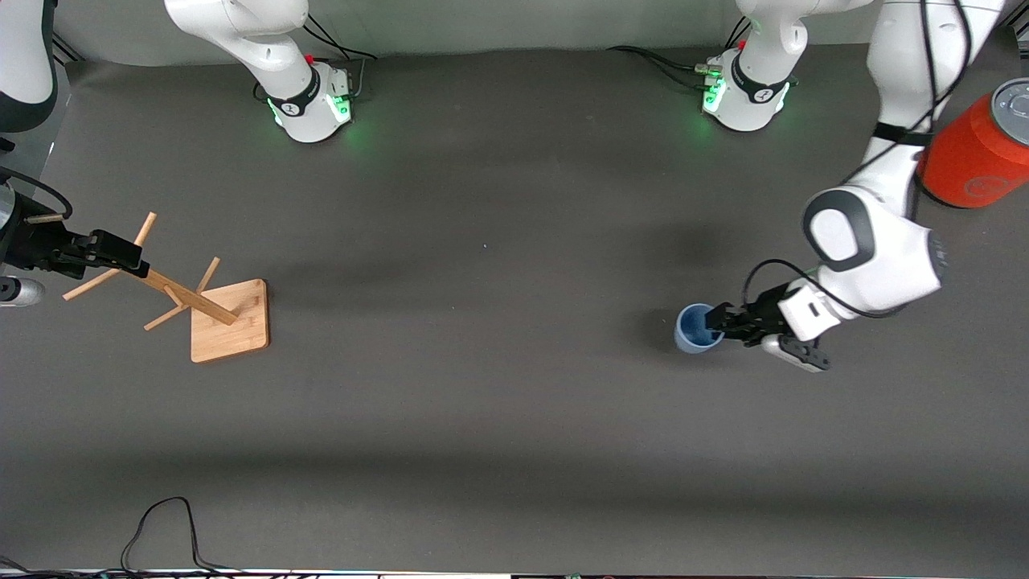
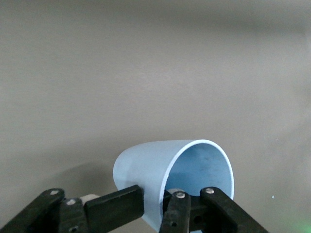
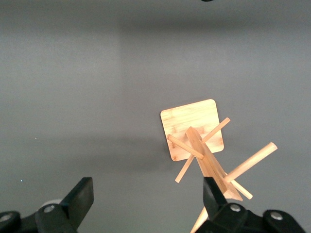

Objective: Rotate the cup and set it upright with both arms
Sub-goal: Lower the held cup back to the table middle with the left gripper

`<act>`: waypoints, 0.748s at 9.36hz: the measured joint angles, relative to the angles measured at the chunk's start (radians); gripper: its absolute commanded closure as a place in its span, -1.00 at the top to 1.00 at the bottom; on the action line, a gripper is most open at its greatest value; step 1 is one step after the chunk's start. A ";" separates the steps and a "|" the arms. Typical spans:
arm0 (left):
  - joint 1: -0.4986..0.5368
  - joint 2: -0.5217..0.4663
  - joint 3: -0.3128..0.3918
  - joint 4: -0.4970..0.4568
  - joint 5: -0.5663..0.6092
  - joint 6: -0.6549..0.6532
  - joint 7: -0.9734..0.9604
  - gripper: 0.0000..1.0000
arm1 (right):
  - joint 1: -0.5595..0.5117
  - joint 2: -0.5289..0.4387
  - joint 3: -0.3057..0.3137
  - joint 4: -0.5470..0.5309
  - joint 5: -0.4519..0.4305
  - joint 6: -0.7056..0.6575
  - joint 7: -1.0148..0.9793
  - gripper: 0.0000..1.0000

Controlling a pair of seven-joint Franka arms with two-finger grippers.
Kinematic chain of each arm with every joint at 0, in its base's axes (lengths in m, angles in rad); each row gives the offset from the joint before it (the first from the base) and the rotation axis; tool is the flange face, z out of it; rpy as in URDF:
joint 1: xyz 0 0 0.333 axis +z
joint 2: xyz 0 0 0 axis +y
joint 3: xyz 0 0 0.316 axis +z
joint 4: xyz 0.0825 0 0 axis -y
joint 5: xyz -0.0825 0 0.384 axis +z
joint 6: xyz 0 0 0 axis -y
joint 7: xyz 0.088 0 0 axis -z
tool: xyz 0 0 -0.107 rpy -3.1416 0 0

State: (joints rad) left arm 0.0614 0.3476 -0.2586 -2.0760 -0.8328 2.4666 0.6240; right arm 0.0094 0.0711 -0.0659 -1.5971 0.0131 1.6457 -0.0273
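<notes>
The pale blue cup (image 1: 693, 330) is toward the left arm's end of the table, its open mouth showing from above. My left gripper (image 1: 718, 323) is shut on the cup's rim, with one finger (image 2: 115, 208) outside the wall and the other inside. In the left wrist view the cup (image 2: 146, 170) fills the space at the jaws, its mouth toward the camera. I cannot tell whether its base touches the table. My right gripper (image 1: 120, 253) is open and empty, beside the top of a wooden peg rack; it also shows in the right wrist view (image 3: 147, 194).
The wooden peg rack (image 1: 229, 320) stands on a square base at the right arm's end, and also shows in the right wrist view (image 3: 194, 131). A large red-orange can (image 1: 977, 153) stands by the left arm. A black cable (image 1: 161, 531) lies at the table's near edge.
</notes>
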 measured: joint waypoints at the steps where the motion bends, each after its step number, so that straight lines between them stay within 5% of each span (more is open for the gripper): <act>1: -0.037 0.009 -0.008 -0.011 -0.050 0.058 0.000 -1.00 | 0.000 0.000 0.000 0.000 0.000 -0.001 0.000 1.00; 7: -0.210 0.109 -0.012 -0.016 -0.340 0.263 -0.012 -1.00 | 0.000 0.000 0.000 -0.001 0.000 -0.002 0.000 1.00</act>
State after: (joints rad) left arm -0.1482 0.4569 -0.2709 -2.0918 -1.1723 2.7294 0.6119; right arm 0.0095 0.0711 -0.0660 -1.5980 0.0131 1.6435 -0.0274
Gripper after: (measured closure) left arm 1.000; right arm 0.000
